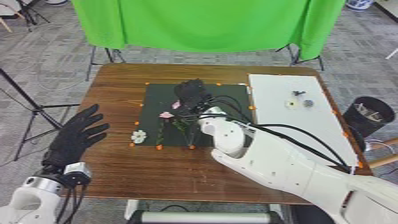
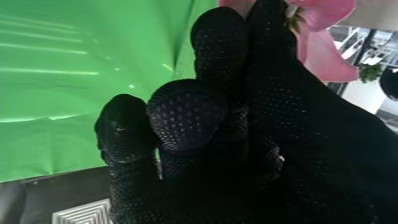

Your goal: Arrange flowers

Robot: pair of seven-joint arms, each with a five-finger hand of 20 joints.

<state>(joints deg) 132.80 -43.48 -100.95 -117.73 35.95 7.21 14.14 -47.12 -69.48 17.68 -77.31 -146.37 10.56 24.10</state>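
At the left of the frame, the left hand (image 1: 69, 142), in a black fabric glove, is spread beside the brown wooden bench (image 1: 115, 172). Next comes a white flower (image 1: 139, 136), left of centre on a dark green rectangular mat (image 1: 204, 89). Near the middle, a pink flower with broad petals (image 1: 166, 115) and thin green stems (image 1: 161, 131) lies against the mat. Just right of it, the right hand (image 1: 189, 92), also black-gloved, is curled round a pink-petalled bloom (image 2: 326, 62), its petals close by the fingers. The blooms are probably light, their petals soft and easily creased or bent; best to take each by the stem, below the head. Farther right, a flat white board (image 1: 289, 127) carries small pieces (image 1: 291, 104). No label or writing can be read.
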